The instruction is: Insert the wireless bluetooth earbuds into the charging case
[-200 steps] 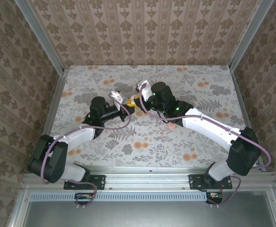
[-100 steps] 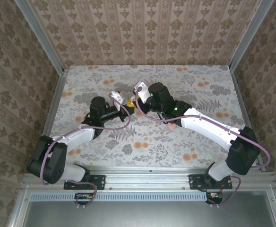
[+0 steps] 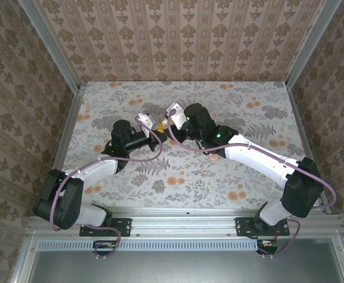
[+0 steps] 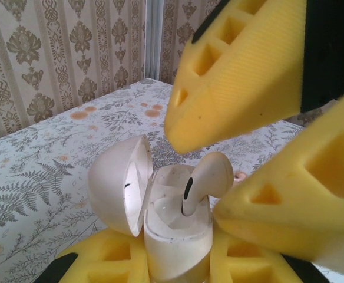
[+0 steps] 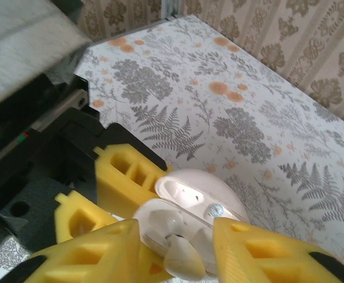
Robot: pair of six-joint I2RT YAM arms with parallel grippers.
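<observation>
Shifted slightly toward 9 o'clock since earlier, right pincer (image 5: 175, 253) stands partly open, loosely flanking the earbud (image 4: 210, 177). Its stem points 6 o'clock into the case (image 4: 175, 236), which left pincer (image 3: 155, 126) clamps tight.

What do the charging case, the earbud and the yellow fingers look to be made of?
Charging case: hard glossy whitish plastic, going by its sheen. Earbud: likely the same, smooth with soft highlights. Right hand's fingers: matte yellow, finely ribbed in layers with cut-out pockets, probably printed plastic.
</observation>
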